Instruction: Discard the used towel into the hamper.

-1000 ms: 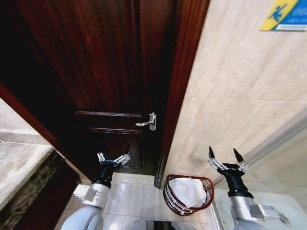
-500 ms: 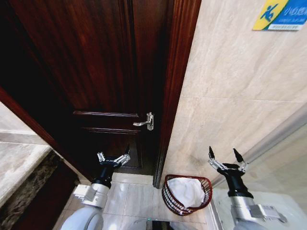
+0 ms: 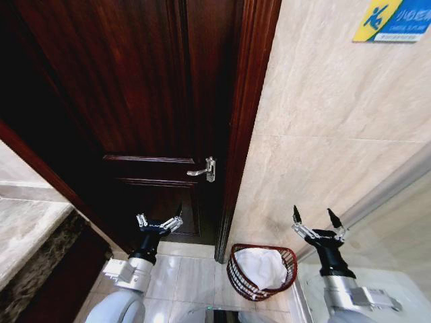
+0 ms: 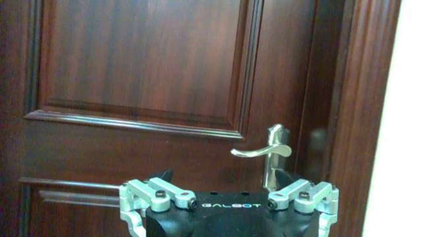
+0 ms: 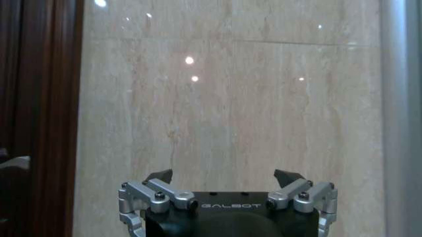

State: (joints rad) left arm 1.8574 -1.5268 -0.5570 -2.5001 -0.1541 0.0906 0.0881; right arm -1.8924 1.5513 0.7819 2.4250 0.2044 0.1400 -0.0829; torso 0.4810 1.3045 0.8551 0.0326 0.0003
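Hovering with fingers spread and empty, the left end effector (image 3: 159,223) faces the door and the right end effector (image 3: 316,220) the tiled wall. Between them the hamper (image 3: 237,277) stands on the floor, apparently holding the towel (image 3: 262,266). Driving closer could knock it over.

A dark wooden door (image 3: 135,101) with a silver lever handle (image 3: 204,171) adjoins a beige tiled wall (image 3: 330,134).

A dark wooden door (image 3: 135,87) with raised panels and a silver lever handle (image 3: 204,171) fills the left — its frame (image 3: 246,121) meets a beige marble-tiled wall (image 3: 337,134). A blue-and-yellow sign (image 3: 394,20) sits high on that wall; pale floor tiles (image 3: 192,279) lie below.
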